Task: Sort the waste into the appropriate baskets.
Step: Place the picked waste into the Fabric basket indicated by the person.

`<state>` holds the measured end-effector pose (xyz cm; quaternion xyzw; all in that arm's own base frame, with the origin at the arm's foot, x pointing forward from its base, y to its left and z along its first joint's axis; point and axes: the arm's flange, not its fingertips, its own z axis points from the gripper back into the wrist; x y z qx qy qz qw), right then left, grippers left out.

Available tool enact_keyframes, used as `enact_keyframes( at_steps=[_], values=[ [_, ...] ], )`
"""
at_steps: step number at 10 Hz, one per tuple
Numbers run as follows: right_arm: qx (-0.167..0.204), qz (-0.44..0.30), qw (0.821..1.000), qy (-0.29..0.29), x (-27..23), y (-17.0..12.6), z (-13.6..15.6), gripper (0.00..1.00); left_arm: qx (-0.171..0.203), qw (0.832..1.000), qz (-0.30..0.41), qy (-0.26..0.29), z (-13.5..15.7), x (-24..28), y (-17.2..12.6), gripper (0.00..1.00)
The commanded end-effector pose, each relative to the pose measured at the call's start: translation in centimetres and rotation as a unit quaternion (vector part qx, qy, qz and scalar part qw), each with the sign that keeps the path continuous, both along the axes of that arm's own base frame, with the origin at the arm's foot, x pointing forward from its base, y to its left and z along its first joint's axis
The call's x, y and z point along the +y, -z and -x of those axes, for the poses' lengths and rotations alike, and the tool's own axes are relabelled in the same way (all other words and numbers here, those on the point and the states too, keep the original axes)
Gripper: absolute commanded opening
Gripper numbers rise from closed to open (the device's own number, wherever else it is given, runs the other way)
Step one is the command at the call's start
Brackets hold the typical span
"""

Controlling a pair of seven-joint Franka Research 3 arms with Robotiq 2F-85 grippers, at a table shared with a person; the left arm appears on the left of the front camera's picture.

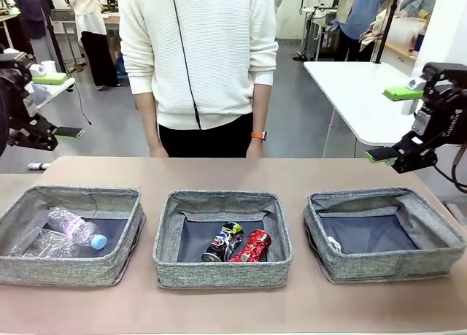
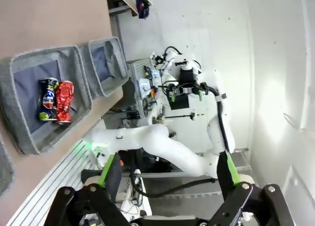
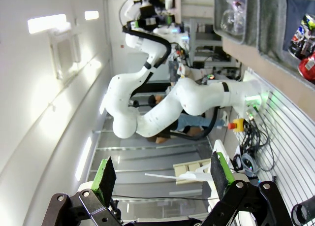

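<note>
Three grey woven baskets stand in a row on the brown table. The left basket (image 1: 66, 273) holds a pink-labelled, blue-capped bottle (image 1: 75, 227) and another clear bottle (image 1: 38, 244). In the middle basket (image 1: 219, 275) a dark printed can (image 1: 223, 241) lies beside a crushed red can (image 1: 252, 246). A white paper wad (image 1: 333, 244) sits in the right basket (image 1: 394, 266). My left gripper (image 1: 60, 105) hangs open high at the left edge, holding nothing. My right gripper (image 1: 392, 123) is open and raised at the right, also holding nothing.
A person in a white sweater (image 1: 197, 50) stands at the table's far side, hands down at the edge. A white table (image 1: 357, 94) stands behind on the right. The left wrist view shows both cans (image 2: 55, 100) in their basket; bare tabletop lies before and behind the baskets.
</note>
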<state>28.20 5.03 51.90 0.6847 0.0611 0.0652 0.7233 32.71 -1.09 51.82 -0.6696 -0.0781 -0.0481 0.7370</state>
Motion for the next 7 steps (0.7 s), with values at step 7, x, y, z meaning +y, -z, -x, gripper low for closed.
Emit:
enact_keyframes(
  at_steps=[7],
  values=[
    [-0.002,-0.005,1.0,0.002,0.15,-0.42,-0.05,1.0,-0.009,0.999,-0.03,-0.028,0.4,-0.15,-1.69,1.0]
  ],
)
